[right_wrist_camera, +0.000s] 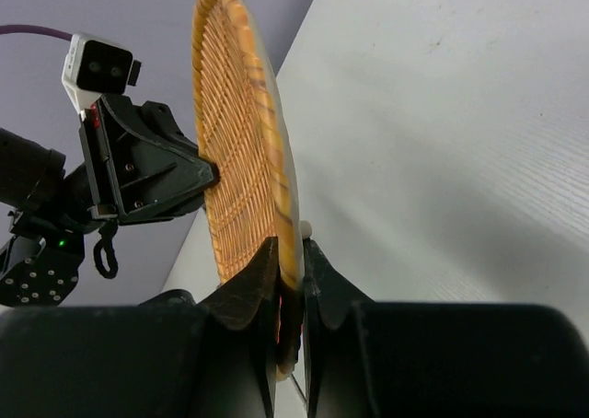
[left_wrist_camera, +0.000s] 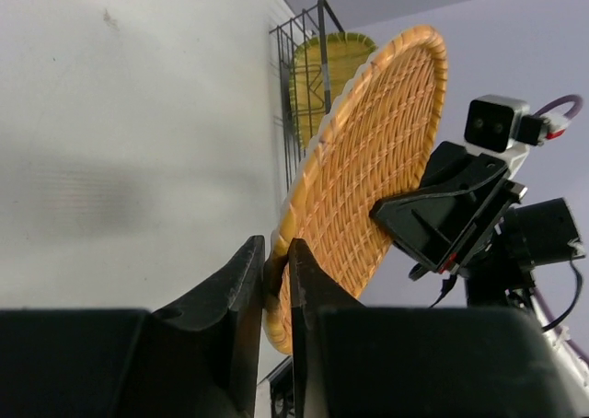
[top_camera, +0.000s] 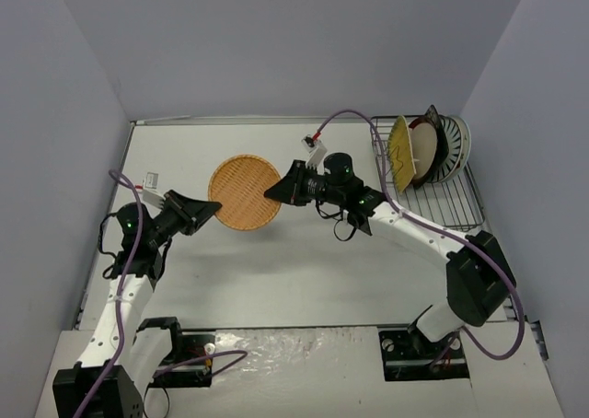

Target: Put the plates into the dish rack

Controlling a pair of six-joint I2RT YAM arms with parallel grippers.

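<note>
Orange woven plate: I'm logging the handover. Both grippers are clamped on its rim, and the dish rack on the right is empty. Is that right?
Not quite. The left gripper and the right gripper do clamp the orange woven plate by its rim, but the dish rack is not empty: several plates stand in it, as the top external view shows.

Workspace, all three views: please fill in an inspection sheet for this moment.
Surface: white table, faint scuffs.
Job's things: orange-brown plate gripped at opposite rims; dish rack at far right, other plates standing upright in it.
Clutter: nothing seen.
Grippers: left gripper and right gripper, jaws shut on the orange-brown plate's rim.
Cables: purple cables run along both arms, none touching the plate.
Surroundings: grey walls on three sides.
</note>
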